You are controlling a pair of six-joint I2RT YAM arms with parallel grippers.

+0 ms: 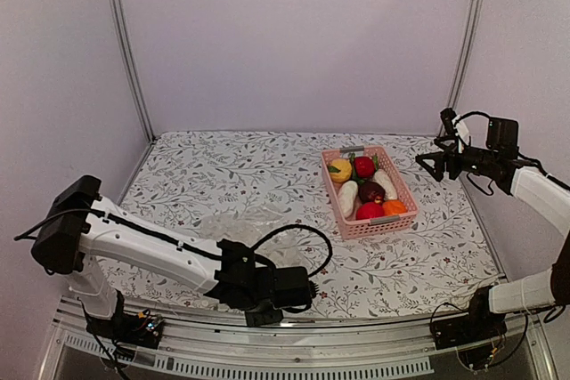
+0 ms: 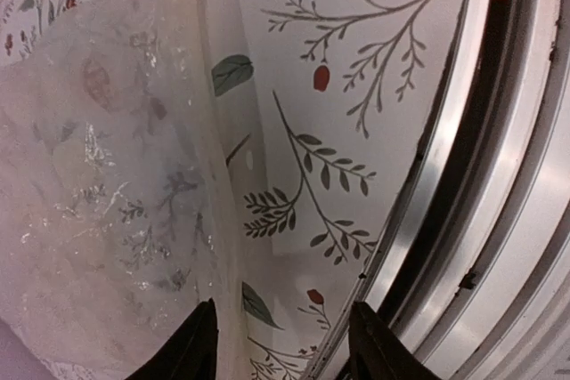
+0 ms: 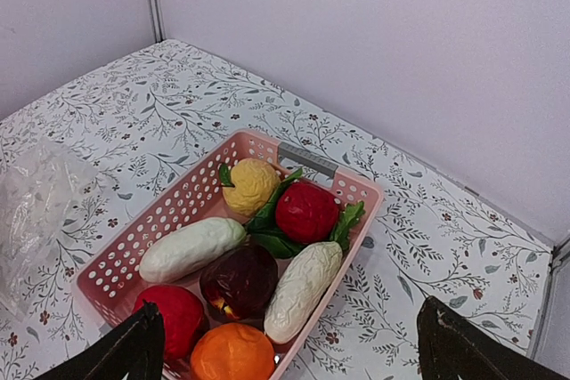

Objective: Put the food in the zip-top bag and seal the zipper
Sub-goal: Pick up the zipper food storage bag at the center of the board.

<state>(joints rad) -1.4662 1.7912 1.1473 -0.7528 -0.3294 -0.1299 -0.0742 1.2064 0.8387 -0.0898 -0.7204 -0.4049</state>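
Note:
The food lies in a pink basket (image 1: 332,186): a yellow piece (image 3: 252,185), two red pieces (image 3: 307,212), two white pieces (image 3: 191,248), a dark purple piece (image 3: 239,280) and an orange piece (image 3: 233,353). The clear zip-top bag (image 1: 236,222) lies flat on the table left of the basket; it fills the left of the left wrist view (image 2: 107,184). I cannot make out its zipper. My left gripper (image 1: 264,313) is open at the table's near edge, beside the bag's edge. My right gripper (image 1: 430,165) is open and empty, held high to the right of the basket.
The table's metal front rail (image 2: 499,220) runs just right of my left fingers. White walls and metal posts (image 1: 125,42) close in the back and sides. The floral tablecloth (image 1: 223,175) covers the table.

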